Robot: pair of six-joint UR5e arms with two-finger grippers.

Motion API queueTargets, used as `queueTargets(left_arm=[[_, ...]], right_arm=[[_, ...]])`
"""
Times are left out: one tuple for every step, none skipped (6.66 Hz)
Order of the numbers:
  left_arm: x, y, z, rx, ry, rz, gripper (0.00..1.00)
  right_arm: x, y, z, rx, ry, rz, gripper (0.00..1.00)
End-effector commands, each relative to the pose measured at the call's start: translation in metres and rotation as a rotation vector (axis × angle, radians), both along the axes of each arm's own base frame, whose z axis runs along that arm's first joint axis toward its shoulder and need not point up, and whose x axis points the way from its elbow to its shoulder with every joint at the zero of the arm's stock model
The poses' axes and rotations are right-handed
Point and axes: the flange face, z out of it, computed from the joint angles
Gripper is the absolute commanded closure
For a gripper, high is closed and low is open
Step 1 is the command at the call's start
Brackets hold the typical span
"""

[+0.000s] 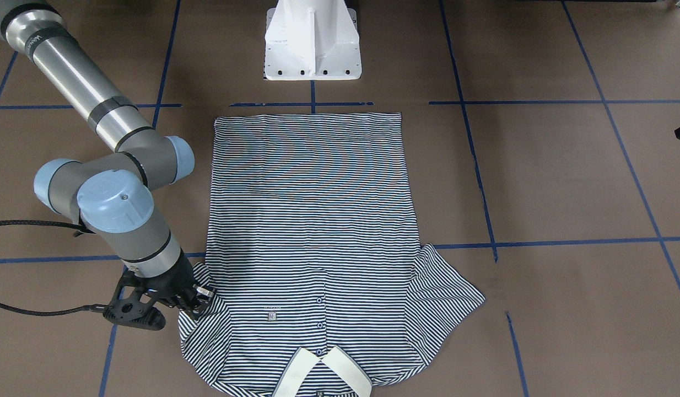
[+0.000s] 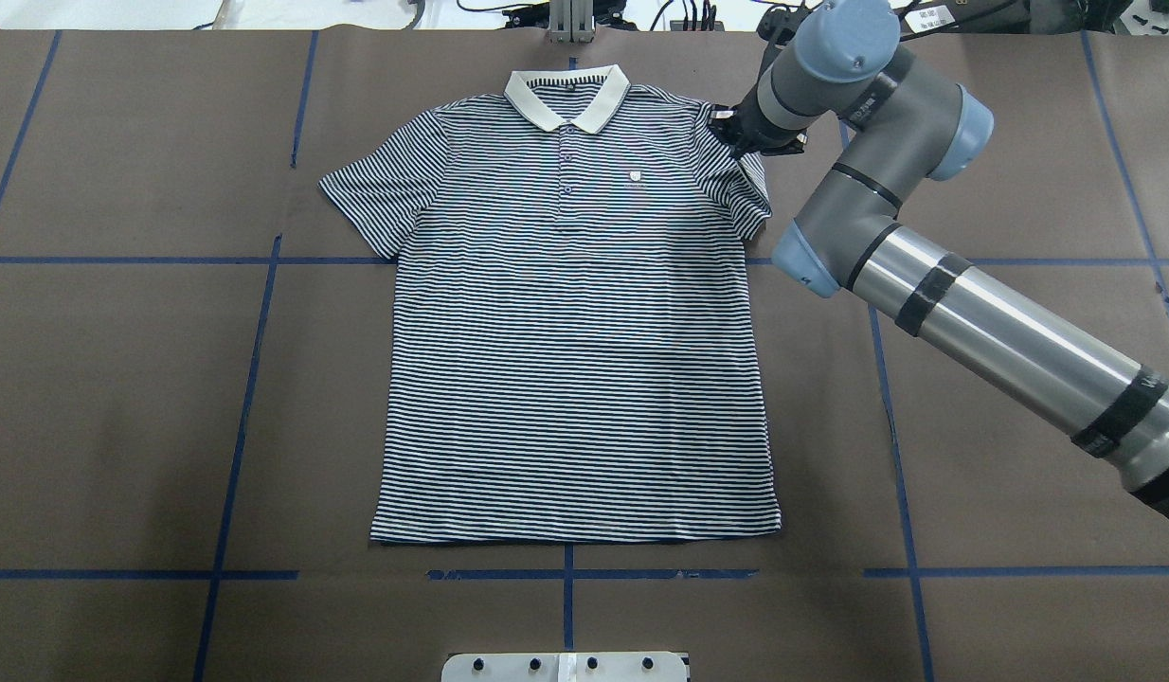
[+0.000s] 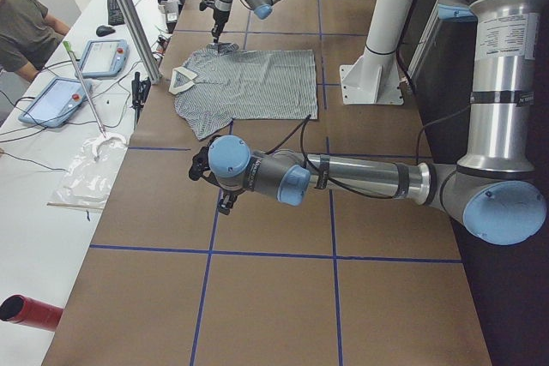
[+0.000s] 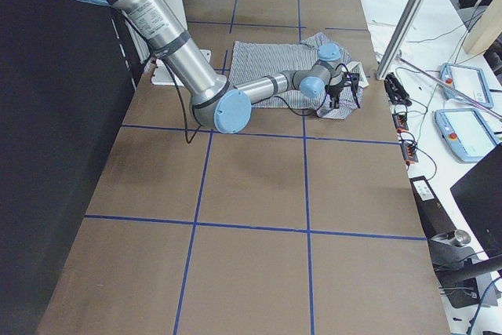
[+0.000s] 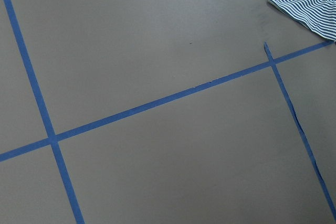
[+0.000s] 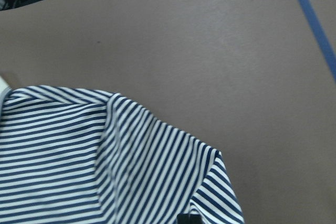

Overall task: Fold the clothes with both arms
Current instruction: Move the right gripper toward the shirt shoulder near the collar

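- Where the polo shirt [image 2: 575,360] lies front up and flat on the brown table [image 2: 120,379], its cream collar [image 2: 567,95] points to the far edge and its hem lies near the white pedestal base [image 1: 312,44]
- The small blue buttons [image 2: 567,156] run down from the collar, and the chest logo [image 2: 635,174] sits just beside them, toward the robot's right
- The sleeve on the robot's left [image 2: 376,194] is spread out flat; the sleeve on the robot's right [image 2: 741,189] is drawn in closer to the body and looks rumpled in the right wrist view
- The right arm [image 2: 973,313] reaches across the table to that rumpled sleeve, with the right fingers [image 1: 198,300] down outside the shoulder seam and touching the striped cloth
- From these views I cannot tell whether the right fingers are pinching the cloth or only resting on it; the right wrist view shows just 1 dark tip at its lower edge, over the sleeve
- The left arm [image 3: 369,179] is stretched high over bare table, well apart from the shirt, toward the table's end on the robot's left
- The left fingers [image 3: 225,203] show only in the side view, and they are spread wide
- The left wrist view shows blue tape lines [image 5: 157,100] crossing the table and 1 corner of striped sleeve at its upper right
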Motion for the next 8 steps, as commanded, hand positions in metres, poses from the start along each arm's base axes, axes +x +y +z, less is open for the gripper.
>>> queueTargets(left_arm=[[0.000,0.000,0.001,-0.001,0.003,0.002,0.00],[0.000,0.000,0.000,0.004,0.003,0.004,0.00],[0.000,-0.001,-0.001,0.011,0.001,0.006,0.00],[0.002,-0.003,-0.005,0.014,0.000,0.003,0.00],[0.014,-0.014,-0.017,0.067,0.002,0.024,0.00],[0.037,-0.045,-0.047,0.046,-0.001,0.009,0.00],[0.095,-0.083,-0.088,0.035,-0.087,-0.021,0.00],[0.166,-0.102,-0.127,-0.026,-0.139,-0.081,0.00]], right_arm=[[-0.062,0.000,-0.051,-0.008,0.025,0.013,1.00],[-0.079,-0.009,-0.055,-0.022,0.051,0.015,1.00],[-0.083,-0.013,-0.051,-0.020,0.076,0.032,1.00],[-0.085,-0.016,-0.044,-0.014,0.102,0.055,1.00],[-0.084,-0.017,-0.040,-0.008,0.114,0.067,1.00],[-0.080,-0.021,-0.042,0.004,0.122,0.086,0.01],[-0.079,-0.021,-0.045,0.012,0.124,0.094,0.00],[-0.071,-0.018,-0.056,0.034,0.099,0.093,0.00]])
